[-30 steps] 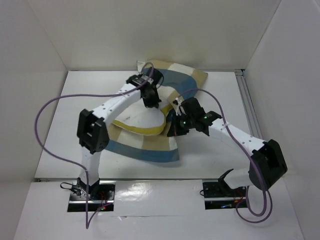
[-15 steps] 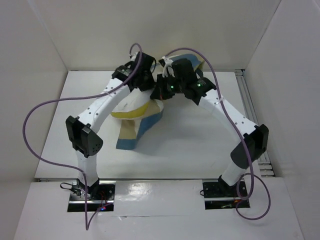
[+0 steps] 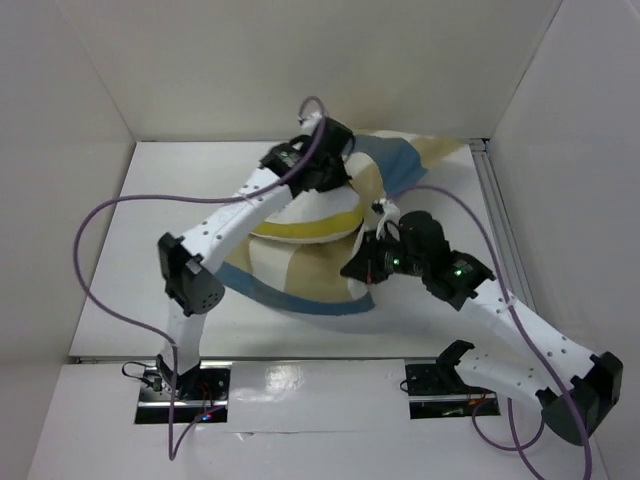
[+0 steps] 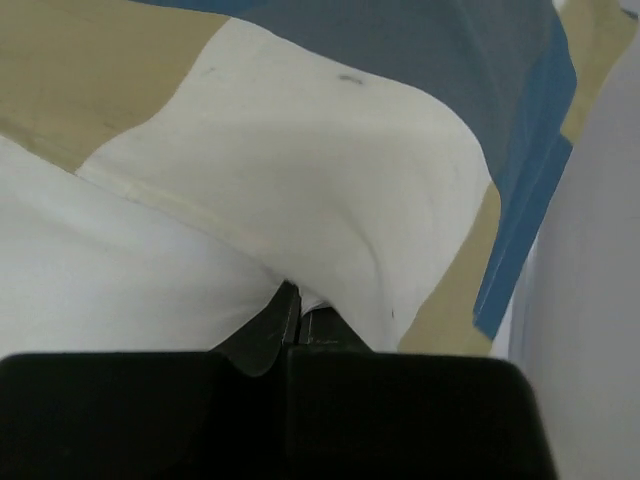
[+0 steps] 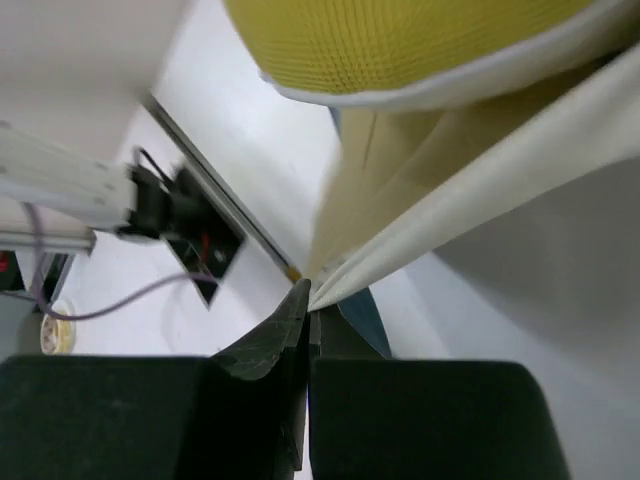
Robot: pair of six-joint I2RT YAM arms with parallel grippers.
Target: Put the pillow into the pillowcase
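Note:
The pillowcase (image 3: 300, 275), in blue, tan and cream blocks, drapes from the table's back right to the front middle. The pillow (image 3: 300, 222), white with a yellow band, shows at its open left side, partly covered by the cloth. My left gripper (image 3: 335, 182) is at the back, shut on pillowcase cloth; its wrist view shows the jaws (image 4: 298, 312) pinching cream fabric (image 4: 300, 170). My right gripper (image 3: 362, 270) is shut on the case's near edge; its wrist view shows the gripper (image 5: 312, 292) on a cream hem (image 5: 470, 215), with the pillow's yellow mesh (image 5: 420, 40) above.
White walls enclose the table on the left, back and right. A metal rail (image 3: 497, 215) runs along the right edge. Purple cables loop from both arms. The arm bases (image 3: 180, 385) sit at the near edge.
Both grippers were raised together at the back half a second ago. The right gripper has since pulled toward the near side, spreading the pillowcase. The left gripper has shifted slightly right.

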